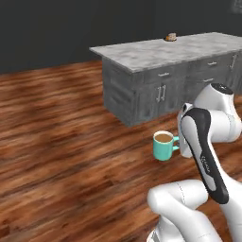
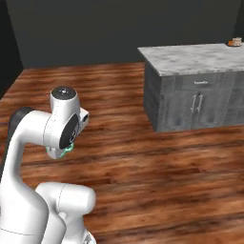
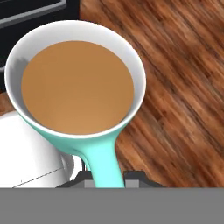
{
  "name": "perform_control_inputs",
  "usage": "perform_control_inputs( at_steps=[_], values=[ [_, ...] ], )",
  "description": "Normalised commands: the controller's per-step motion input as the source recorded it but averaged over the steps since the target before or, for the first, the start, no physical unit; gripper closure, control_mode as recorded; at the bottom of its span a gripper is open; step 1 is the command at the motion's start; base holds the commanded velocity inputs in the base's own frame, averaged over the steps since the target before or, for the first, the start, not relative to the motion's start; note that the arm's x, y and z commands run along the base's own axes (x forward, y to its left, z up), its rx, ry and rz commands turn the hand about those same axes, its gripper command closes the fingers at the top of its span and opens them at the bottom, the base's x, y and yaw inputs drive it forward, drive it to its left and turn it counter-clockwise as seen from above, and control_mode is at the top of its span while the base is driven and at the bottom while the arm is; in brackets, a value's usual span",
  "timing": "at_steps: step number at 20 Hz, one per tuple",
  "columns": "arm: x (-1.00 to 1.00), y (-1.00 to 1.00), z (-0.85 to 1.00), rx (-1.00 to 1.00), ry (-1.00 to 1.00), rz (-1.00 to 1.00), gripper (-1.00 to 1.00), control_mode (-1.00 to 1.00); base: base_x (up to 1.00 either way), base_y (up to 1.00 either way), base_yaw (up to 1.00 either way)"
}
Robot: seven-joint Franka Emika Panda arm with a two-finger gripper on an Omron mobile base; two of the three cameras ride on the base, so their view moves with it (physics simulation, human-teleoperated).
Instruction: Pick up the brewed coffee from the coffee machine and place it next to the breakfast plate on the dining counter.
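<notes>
One full mug of brewed coffee by its handle in clamped gripper, above open wood floor, dining counter and breakfast plate well beyond.

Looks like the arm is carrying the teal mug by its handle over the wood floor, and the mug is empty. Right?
Not quite: the mug is full, not empty. The hand view shows light brown coffee up near its rim. The rest holds: it is carried by its handle over the wood floor.
</notes>
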Motion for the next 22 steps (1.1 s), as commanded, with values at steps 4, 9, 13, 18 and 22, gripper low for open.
perform_control_inputs(
  at_steps=[4, 9, 13, 18, 22],
  values=[
    [0.0, 0.0, 0.0, 0.0, 0.0, 0.0, 1.0, 1.0, 0.91, 0.01, -0.53],
    [0.0, 0.0, 0.0, 0.0, 0.0, 0.0, 1.0, 1.0, 1.0, 0.22, -0.42],
    [0.0, 0.0, 0.0, 0.0, 0.0, 0.0, 1.0, 1.0, 1.0, 0.42, -0.41],
    [0.0, 0.0, 0.0, 0.0, 0.0, 0.0, 1.0, 1.0, 1.0, 0.77, -0.37],
    [0.0, 0.0, 0.0, 0.0, 0.0, 0.0, 1.0, 1.0, 1.0, 0.99, -0.33]
  ],
)
